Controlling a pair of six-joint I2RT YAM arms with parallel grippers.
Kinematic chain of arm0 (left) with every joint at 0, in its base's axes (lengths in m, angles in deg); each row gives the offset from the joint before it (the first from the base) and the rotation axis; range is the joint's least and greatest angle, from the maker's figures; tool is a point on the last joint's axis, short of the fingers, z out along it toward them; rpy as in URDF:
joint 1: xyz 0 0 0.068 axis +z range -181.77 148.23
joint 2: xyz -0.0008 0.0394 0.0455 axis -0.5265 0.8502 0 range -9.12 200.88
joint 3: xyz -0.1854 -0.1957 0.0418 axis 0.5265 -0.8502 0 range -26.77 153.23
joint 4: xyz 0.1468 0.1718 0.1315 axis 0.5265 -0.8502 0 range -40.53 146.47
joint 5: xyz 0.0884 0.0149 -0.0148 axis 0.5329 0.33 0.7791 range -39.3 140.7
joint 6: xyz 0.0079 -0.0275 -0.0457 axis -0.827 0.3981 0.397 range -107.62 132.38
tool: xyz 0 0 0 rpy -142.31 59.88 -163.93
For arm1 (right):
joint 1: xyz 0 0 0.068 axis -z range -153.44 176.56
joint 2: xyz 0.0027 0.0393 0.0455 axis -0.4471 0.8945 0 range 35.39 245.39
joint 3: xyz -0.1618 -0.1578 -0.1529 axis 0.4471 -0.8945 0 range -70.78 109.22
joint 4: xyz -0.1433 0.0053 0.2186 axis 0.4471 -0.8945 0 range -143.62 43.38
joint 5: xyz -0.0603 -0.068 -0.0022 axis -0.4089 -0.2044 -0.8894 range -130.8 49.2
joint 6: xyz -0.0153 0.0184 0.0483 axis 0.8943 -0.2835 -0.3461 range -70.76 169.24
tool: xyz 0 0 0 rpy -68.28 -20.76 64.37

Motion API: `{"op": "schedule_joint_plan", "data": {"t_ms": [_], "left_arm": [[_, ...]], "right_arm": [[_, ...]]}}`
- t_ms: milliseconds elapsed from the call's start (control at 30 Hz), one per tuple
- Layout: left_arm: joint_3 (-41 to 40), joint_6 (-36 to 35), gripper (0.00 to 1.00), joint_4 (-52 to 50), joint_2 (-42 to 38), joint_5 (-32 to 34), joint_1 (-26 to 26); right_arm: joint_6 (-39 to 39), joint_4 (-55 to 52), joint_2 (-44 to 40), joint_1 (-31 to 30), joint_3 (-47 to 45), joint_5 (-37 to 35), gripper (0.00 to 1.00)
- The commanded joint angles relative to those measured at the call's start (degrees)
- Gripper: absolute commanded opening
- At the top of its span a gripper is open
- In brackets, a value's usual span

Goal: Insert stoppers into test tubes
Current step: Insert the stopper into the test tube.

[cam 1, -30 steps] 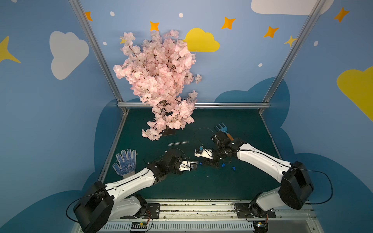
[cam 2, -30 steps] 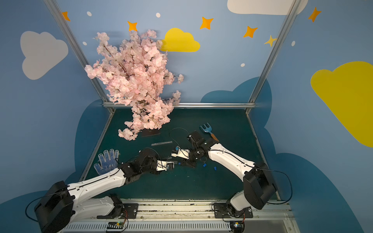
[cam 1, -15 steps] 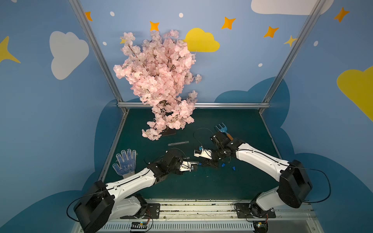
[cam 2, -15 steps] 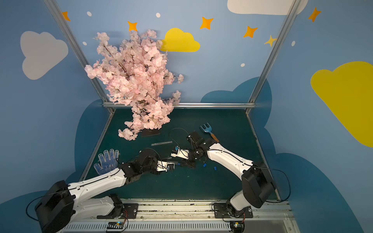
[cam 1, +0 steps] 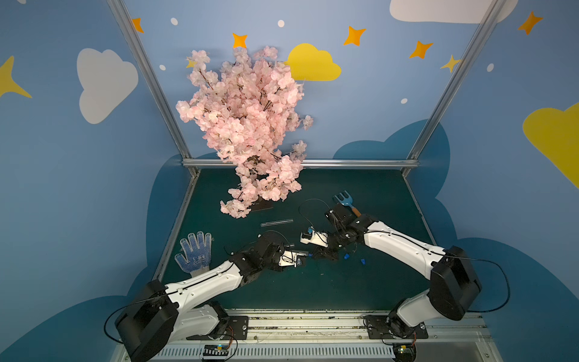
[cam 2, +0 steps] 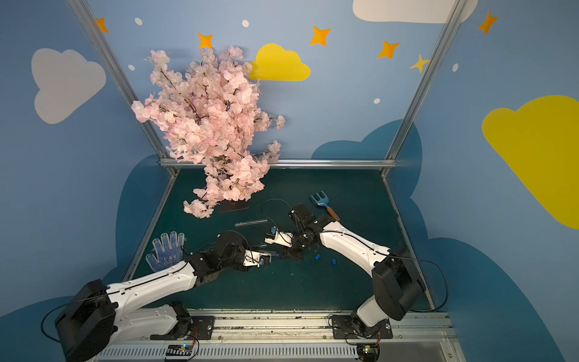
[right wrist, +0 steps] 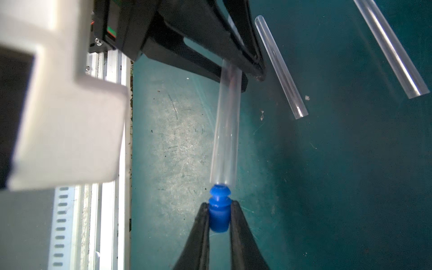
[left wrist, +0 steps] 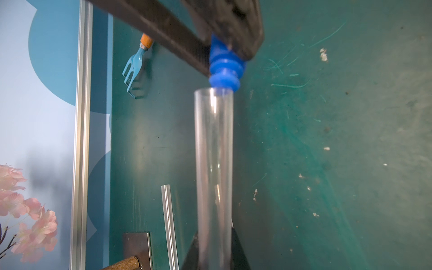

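Note:
My left gripper (left wrist: 214,233) is shut on a clear test tube (left wrist: 214,152), which points toward my right gripper (right wrist: 218,210). That gripper is shut on a blue stopper (right wrist: 218,215). The stopper's narrow tip touches the open mouth of the held tube (right wrist: 225,126), slightly off-centre in the left wrist view. In both top views the two grippers meet mid-mat, left gripper (cam 1: 300,258) and right gripper (cam 1: 317,254). Two loose stoppers (cam 1: 345,256) (cam 1: 362,260) lie on the mat near the right gripper. Two more tubes (right wrist: 281,67) (right wrist: 392,49) lie loose, one behind the grippers (cam 1: 277,222).
A pink blossom tree (cam 1: 247,125) stands at the back left of the green mat (cam 1: 313,288). A blue garden fork (cam 1: 344,200) lies behind the right arm. A dotted work glove (cam 1: 194,254) lies at the mat's left edge. Blue walls enclose three sides.
The right arm has shifted slightly and its jaws have tightened a little on the stopper. The left arm and its tube have also shifted slightly.

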Motion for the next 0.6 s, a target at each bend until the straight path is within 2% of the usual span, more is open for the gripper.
{"op": "schedule_joint_plan", "data": {"t_ms": [0,200,567], "left_arm": [[1.7,-0.2,0.06,-0.2,0.8,1.8,-0.3],[2.1,-1.5,0.06,0.9,1.8,5.2,-0.3],[1.2,-2.8,0.06,2.0,0.9,2.4,-0.7]], "right_arm": [[0.2,-0.9,-0.1,-0.5,1.5,0.8,0.15],[0.4,-1.7,-0.3,-0.5,1.0,0.3,0.15],[0.4,-1.2,0.5,-0.7,1.8,0.2,0.15]]}}
